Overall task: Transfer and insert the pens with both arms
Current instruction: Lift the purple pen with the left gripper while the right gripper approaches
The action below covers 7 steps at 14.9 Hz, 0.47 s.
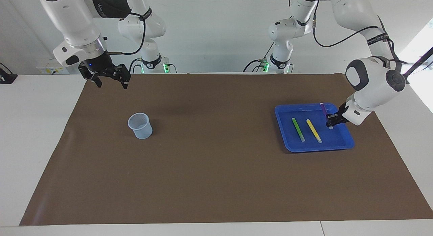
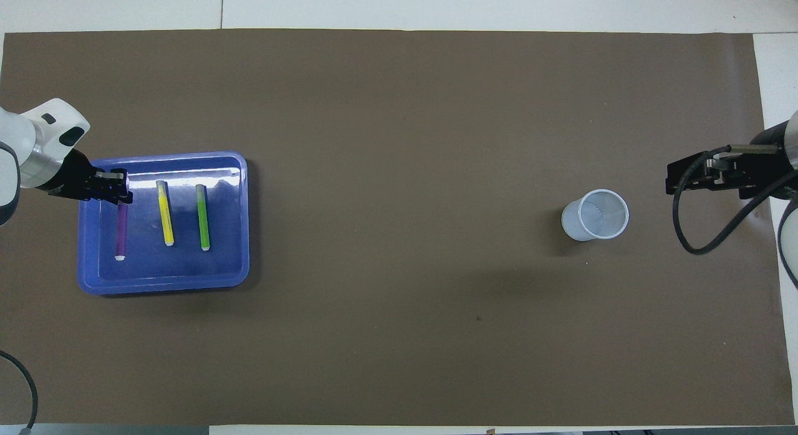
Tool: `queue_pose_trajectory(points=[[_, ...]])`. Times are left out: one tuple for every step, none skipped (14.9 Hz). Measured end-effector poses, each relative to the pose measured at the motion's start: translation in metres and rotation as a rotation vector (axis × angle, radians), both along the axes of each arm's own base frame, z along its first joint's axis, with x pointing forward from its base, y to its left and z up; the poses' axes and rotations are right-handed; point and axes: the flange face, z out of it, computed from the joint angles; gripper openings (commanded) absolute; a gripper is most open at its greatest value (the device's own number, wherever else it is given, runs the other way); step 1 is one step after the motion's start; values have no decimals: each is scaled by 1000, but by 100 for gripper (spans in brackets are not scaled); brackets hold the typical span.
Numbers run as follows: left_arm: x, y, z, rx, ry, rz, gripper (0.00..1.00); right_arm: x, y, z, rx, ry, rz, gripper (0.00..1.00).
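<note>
Pinching the purple pen (image 1: pixel 324 110) near one end, the left gripper (image 1: pixel 331 122) hung over the blue tray (image 1: pixel 287 141) at the right of the facing view, its fingers pressed together on the barrel. The pen was raised off the tray floor and tilted, its free end pointing up toward the top of that view. In the overhead view the same pen (image 2: pixel 121 230) showed at the left of the frame, its pale tip toward the bottom. Just beside it in the tray, the yellow pen (image 1: pixel 314 131) and the green pen (image 1: pixel 298 129) lay flat and apart from each other. The right gripper (image 1: pixel 109 77) waited at the upper left of the facing view, fingers spread and holding nothing. The translucent plastic cup (image 1: pixel 139 125) stood upright on the brown mat (image 1: pixel 209 175) below it, left of centre.
</note>
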Motion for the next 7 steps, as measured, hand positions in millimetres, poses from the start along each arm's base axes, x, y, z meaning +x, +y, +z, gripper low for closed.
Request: queue_pose_trajectory(points=[[3,-23,16,5,18,45,0,0,0,0,0,0,0,100],[5,-47,33,-4,34,98,0,0,0,0,0,0,0,100],[5,-73,49,-29,55,164,0,0,0,0,0,0,0,100],[3,-95,64,-56,80,235,0,0,0,0,0,0,0,100],[1,-113,76,-83,106,305,0,0,0,0,0,0,0,100],[-1,-131,85,-111,133,373,0,0,0,0,0,0,0,100],[-4,-151,92,-142,163,450,0,0,0,0,0,-1,0,100]])
